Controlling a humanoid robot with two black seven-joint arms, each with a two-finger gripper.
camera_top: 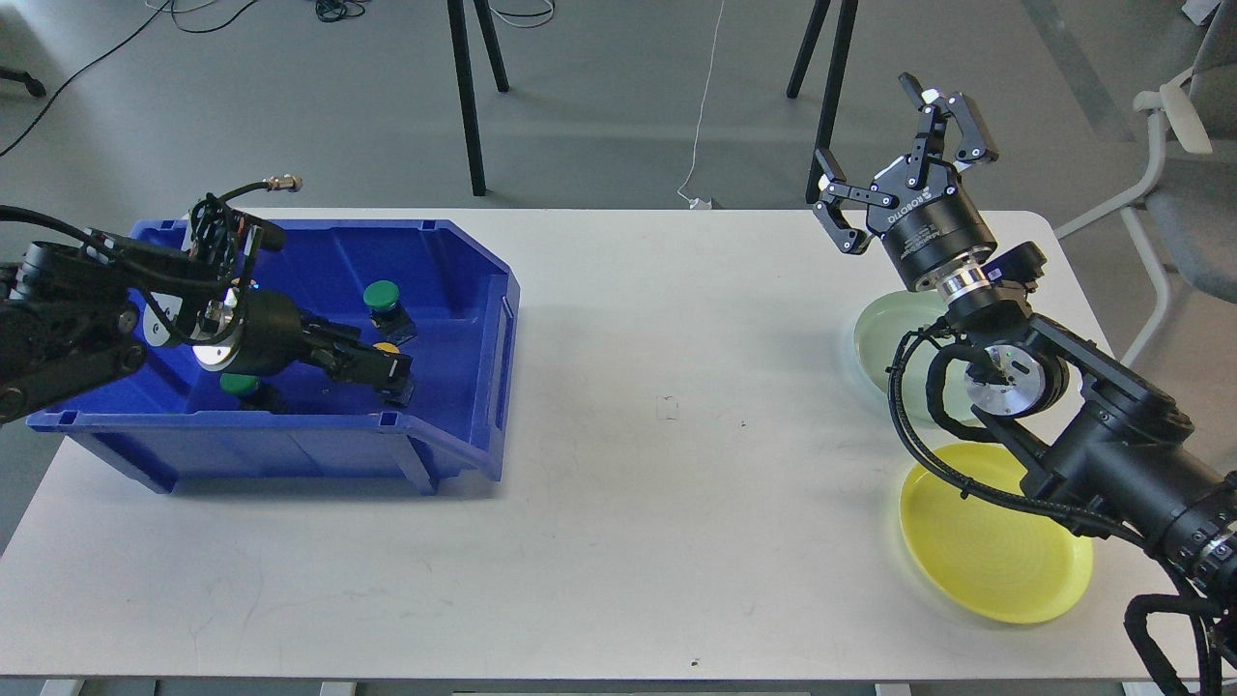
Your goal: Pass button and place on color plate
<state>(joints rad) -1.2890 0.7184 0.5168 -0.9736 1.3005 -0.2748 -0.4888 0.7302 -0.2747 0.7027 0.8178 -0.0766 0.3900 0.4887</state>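
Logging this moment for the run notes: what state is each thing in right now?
left gripper: inside the bin, open over a yellow button
right gripper: open, empty, raised
blue bin: upright on the table
yellow button: mostly hidden under the fingers
green buttons: loose in the bin
green plate: empty
yellow plate: empty

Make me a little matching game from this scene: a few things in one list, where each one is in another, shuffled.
Things:
1. left pincer
2. right pincer
3. yellow plate
4. green-capped button

Places:
A. raised in the air, fingers spread wide
B. on the table's near right corner
C. reaching low inside the blue bin
D. standing near the bin's back wall

Pairs: 1-C, 2-A, 3-B, 4-D
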